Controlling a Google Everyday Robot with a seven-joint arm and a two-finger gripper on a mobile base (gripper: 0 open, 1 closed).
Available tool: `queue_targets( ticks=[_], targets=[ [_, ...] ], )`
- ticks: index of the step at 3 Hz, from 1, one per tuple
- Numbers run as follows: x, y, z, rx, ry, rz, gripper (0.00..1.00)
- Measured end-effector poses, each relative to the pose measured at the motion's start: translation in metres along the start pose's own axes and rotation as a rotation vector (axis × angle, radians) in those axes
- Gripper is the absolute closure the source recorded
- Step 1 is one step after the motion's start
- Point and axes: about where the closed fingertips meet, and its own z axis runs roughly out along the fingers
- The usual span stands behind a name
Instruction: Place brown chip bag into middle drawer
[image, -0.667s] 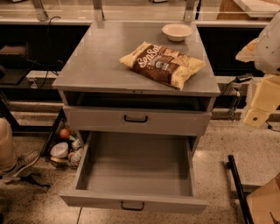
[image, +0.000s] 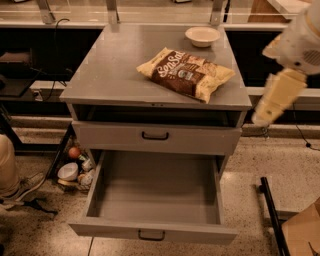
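Crinkly brown chip bag (image: 186, 73) lies diagonal on the cabinet top (image: 110, 70).
Long axis far-left to near-right; boxy grey middle drawer (image: 155, 200) open; gripper (image: 267, 110) at right, grip unreadable.

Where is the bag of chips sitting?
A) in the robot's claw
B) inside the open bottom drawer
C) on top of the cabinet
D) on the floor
C: the brown chip bag lies on the cabinet top near the bowl, the middle drawer open below, the gripper off to the cabinet's right, apart from the bag.
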Motion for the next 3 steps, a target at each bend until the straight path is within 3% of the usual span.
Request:
queue_targets(
  ticks=[1, 2, 3],
  targets=[
    [-0.025, -0.075, 0.036, 0.083, -0.098, 0.112, 0.00],
    [-0.053, -0.132, 0.080, 0.130, -0.166, 0.219, 0.00],
    [-0.078, -0.160, 0.131, 0.127, -0.163, 0.288, 0.00]
  ],
)
